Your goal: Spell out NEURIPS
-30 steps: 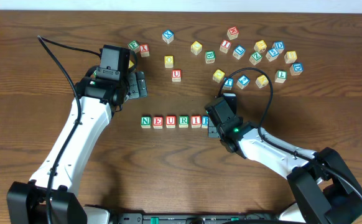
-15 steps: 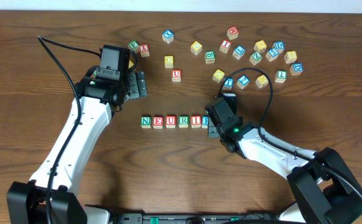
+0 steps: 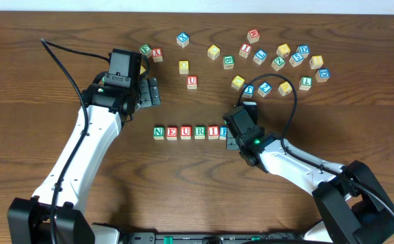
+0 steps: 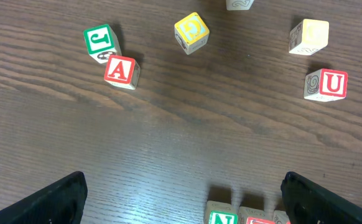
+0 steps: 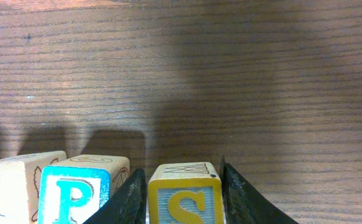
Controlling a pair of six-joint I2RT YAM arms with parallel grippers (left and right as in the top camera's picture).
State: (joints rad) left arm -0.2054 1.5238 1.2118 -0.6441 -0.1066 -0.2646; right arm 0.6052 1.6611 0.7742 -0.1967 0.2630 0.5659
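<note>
A row of cubes lies mid-table: green N [image 3: 158, 132], red E [image 3: 172, 132], red U [image 3: 185, 131], green R [image 3: 199, 131], red I [image 3: 212, 131], and blue P [image 3: 223, 132] at the edge of my right gripper [image 3: 229, 139]. In the right wrist view the yellow-faced S cube [image 5: 184, 196] rests on the table beside the P [image 5: 75, 193]. My right gripper [image 5: 182, 180] straddles the S, jaws open with thin gaps either side. My left gripper [image 4: 181, 199] hangs wide open and empty behind the row, over the N [image 4: 221, 218].
Loose cubes lie behind the row: green J [image 4: 100, 40], red A [image 4: 120, 70], a yellow cube [image 4: 191, 32], a spare red U [image 4: 327, 84]. Several more cubes cluster at the back right [image 3: 281, 61].
</note>
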